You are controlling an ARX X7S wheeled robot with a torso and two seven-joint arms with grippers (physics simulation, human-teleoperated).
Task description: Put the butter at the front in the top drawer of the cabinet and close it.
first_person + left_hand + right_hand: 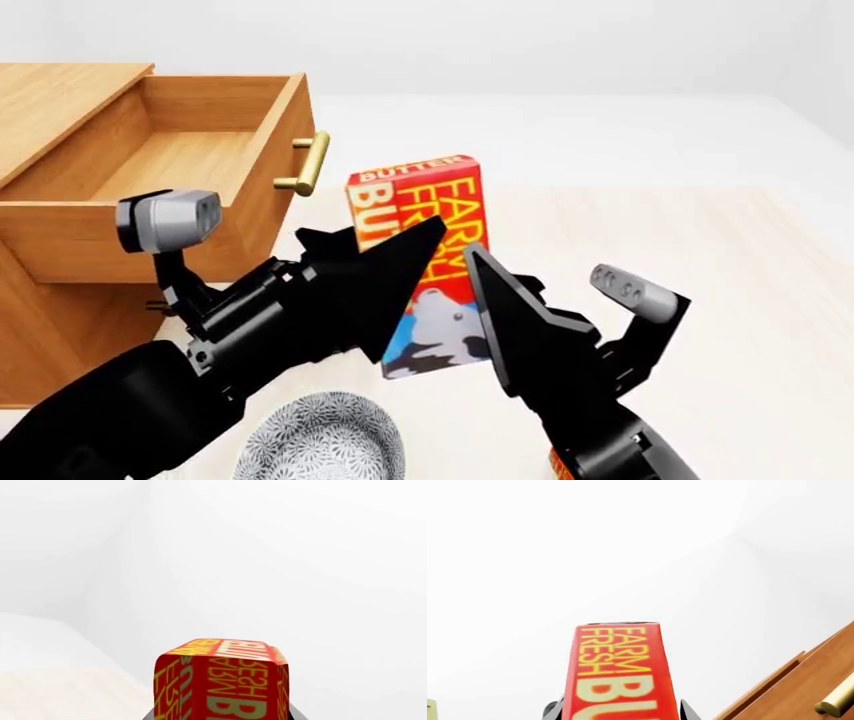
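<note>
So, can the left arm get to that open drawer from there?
Probably yes: the top drawer stands pulled open close beside the left arm, with nothing visible between them. The butter sits at that arm's jaws, though the grip itself is unclear.

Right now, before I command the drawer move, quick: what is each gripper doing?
Left gripper: cannot tell; the butter carton is right against it, fingers hidden.
Right gripper: closed on the butter carton.

Both arms are matte black with angular jaws, each carrying a grey wrist camera (170, 220).
</note>
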